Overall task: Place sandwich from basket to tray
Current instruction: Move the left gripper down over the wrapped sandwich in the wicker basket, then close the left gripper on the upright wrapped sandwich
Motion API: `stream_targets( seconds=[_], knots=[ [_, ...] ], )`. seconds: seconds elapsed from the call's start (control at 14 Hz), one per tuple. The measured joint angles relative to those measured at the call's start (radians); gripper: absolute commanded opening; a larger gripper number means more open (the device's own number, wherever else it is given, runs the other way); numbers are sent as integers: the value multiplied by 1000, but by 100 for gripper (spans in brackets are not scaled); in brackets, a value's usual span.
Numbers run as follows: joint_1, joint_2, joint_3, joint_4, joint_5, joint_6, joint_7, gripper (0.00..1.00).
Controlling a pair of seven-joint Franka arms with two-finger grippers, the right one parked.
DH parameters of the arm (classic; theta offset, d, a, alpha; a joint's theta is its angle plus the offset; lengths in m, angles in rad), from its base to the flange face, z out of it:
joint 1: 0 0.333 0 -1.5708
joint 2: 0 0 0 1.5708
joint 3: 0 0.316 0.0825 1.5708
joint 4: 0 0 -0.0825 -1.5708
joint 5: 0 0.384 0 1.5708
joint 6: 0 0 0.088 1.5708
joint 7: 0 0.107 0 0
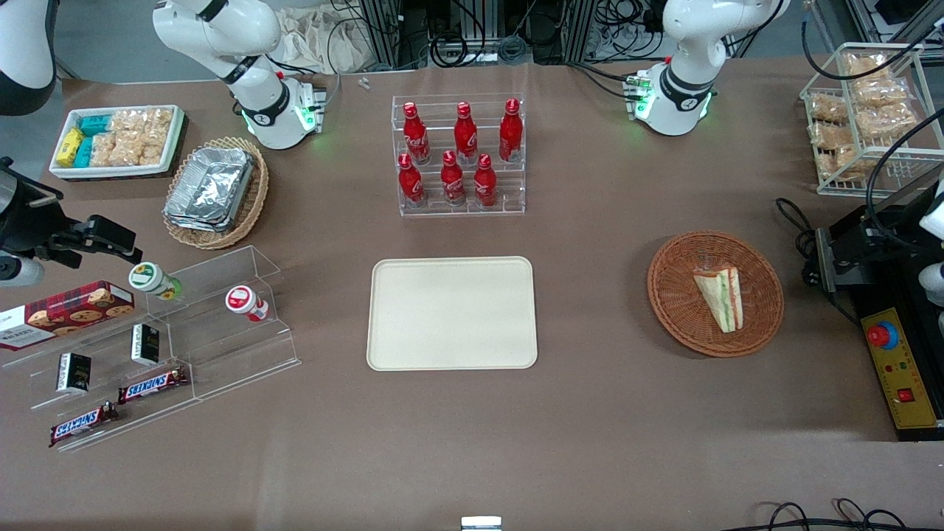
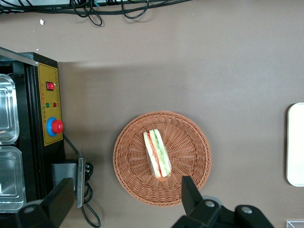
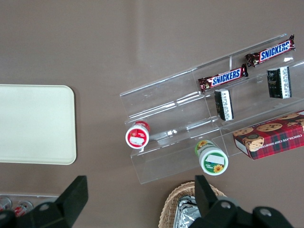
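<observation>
The sandwich (image 1: 721, 296) (image 2: 157, 153), a white wedge with green and orange-red layers, lies in the round reddish-brown basket (image 1: 667, 295) (image 2: 130, 175) toward the working arm's end of the table. The cream tray (image 1: 451, 313) (image 2: 297, 142) (image 3: 33, 123) lies flat at the table's middle with nothing on it. In the left wrist view my gripper (image 2: 126, 199) hangs high over the basket's rim, open wide, with nothing between its dark fingers (image 2: 190, 192). It touches neither basket nor sandwich.
A black control box with a yellow panel and red button (image 1: 896, 369) (image 2: 51, 109) stands beside the basket, with a cable (image 2: 88, 199) next to it. A cola bottle rack (image 1: 461, 155) stands farther back than the tray. A wire snack rack (image 1: 866, 110), a foil-container basket (image 1: 215, 192) and an acrylic shelf (image 1: 147, 346) stand around.
</observation>
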State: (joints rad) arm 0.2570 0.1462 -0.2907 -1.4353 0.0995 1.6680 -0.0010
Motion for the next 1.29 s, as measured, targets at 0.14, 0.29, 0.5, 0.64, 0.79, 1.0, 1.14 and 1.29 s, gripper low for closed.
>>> stream_targets(
  seconds=[0.14,0.29,0.5,0.64,0.79,1.0,1.14,1.29],
  knots=[
    [-1,3,0,0,0,-10,0,100],
    [-2,6,-1,0,-1,-15,0,100],
    [-1,17,0,-21,-2,-36,-6,100],
    [-2,30,0,-96,-2,-9,-60,100],
    [-2,41,-2,-199,-2,66,-127,100],
    [-12,60,-4,-312,-4,142,-227,100],
    [-31,87,-5,-379,-4,222,-308,100],
    [-42,120,-5,-457,-4,332,-361,100]
  ],
)
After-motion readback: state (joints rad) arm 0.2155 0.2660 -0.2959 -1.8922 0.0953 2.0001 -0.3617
